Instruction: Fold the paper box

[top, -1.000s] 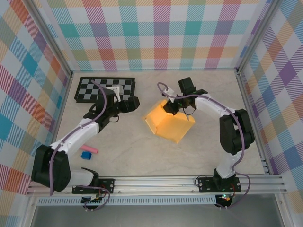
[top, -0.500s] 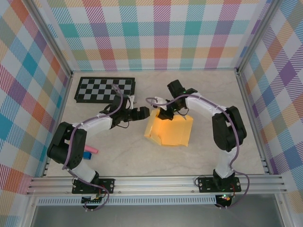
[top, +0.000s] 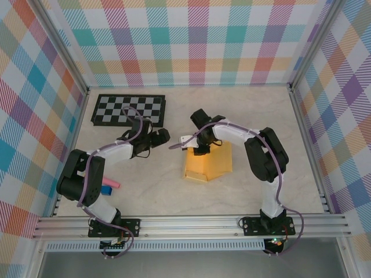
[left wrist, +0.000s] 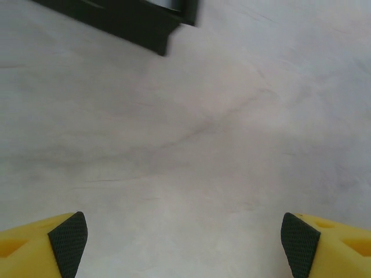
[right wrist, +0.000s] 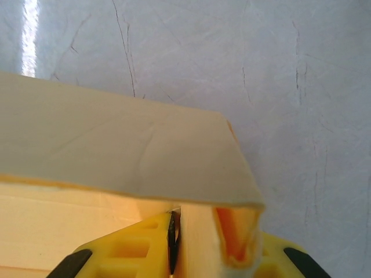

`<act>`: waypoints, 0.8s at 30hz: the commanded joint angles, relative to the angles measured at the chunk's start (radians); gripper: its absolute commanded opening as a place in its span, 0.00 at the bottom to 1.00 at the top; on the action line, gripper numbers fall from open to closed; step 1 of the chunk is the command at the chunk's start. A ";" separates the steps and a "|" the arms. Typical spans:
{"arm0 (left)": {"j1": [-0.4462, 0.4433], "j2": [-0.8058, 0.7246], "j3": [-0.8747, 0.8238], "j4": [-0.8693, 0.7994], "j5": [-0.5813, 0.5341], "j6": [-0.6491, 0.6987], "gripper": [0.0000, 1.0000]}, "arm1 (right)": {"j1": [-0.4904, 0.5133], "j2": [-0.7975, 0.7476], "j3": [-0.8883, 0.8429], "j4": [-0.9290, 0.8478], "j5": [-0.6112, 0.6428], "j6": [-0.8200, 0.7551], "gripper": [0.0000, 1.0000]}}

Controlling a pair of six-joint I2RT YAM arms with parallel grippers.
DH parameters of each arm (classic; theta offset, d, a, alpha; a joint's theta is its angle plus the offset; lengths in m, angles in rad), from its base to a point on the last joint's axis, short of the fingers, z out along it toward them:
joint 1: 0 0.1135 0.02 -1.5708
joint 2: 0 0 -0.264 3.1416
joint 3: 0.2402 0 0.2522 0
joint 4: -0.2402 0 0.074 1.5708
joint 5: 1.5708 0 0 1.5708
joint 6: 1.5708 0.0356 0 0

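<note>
Sharply bent, right gripper [top: 198, 149] at paper box [top: 215, 165]

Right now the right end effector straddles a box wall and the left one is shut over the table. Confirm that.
Wrong: the left end effector is open over the table, as the left wrist view shows. The rest stands.

In the top view, bright and even light is given, and shadows on the table [top: 162, 179] are kept soft and faint. In the right wrist view a glare streak is seen at 10 o'clock, and the close paper box [right wrist: 116, 145] is blurred.
</note>
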 commanded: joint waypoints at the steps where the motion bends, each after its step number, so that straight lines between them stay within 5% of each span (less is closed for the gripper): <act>1: 0.021 -0.038 -0.021 -0.060 -0.105 -0.050 0.89 | 0.032 0.027 -0.015 0.058 0.107 -0.062 0.20; 6: 0.021 -0.014 -0.023 -0.089 -0.013 -0.092 0.86 | 0.076 0.079 -0.013 0.127 0.219 -0.062 0.22; 16: 0.021 -0.023 -0.020 -0.145 -0.074 -0.072 0.87 | 0.139 0.114 -0.097 0.390 0.413 -0.098 0.24; 24: 0.021 -0.021 -0.015 -0.158 -0.059 -0.080 0.87 | 0.143 0.097 -0.100 0.398 0.400 -0.129 0.29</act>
